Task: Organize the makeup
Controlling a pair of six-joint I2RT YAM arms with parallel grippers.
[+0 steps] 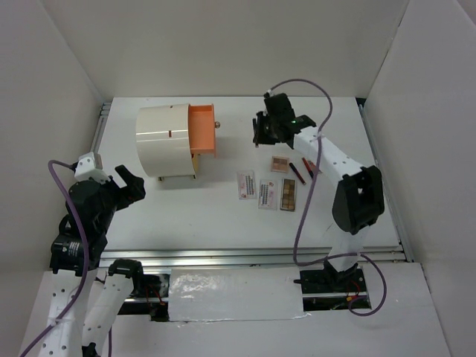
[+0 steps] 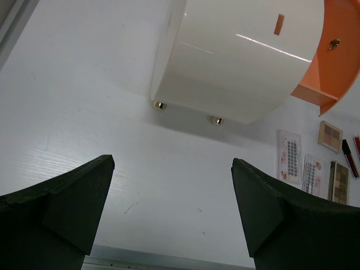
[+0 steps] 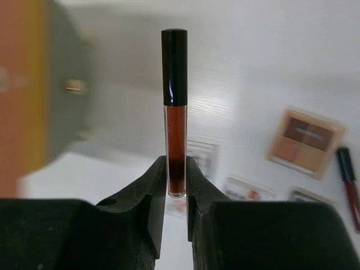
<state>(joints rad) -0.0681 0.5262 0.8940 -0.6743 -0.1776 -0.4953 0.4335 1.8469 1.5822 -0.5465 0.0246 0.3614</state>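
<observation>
Pinched narrow, the right gripper (image 3: 176, 185) holds a lip gloss tube (image 3: 175, 112) with a dark red body and a black cap. It grips the tube at its lower end, and the cap points straight away from the fingers, in line with them. In the wrist view we see nothing else touching the tube.

From above, the right arm (image 1: 335, 160) rises from its base at the near right edge. Its elbow is raised and its forearm stretches far and leftward. That puts the gripper just right of the orange drawer (image 1: 202, 131), apart from it. The drawer stands pulled out of the cream box (image 1: 165, 140).

The rest of the makeup lies on the table (image 1: 208, 216) near that gripper, on its near side:
- a square compact (image 1: 280, 163)
- two sticks (image 1: 298, 172) just right of the compact
- two packets (image 1: 246, 183) closer to the bases
- a brown palette (image 1: 288, 193) beside the packets

The left arm (image 1: 85, 216) is folded back at the near left edge. We see the left gripper (image 2: 171, 164) spread wide with nothing between its fingers — it is aimed toward the box and well apart from it.
</observation>
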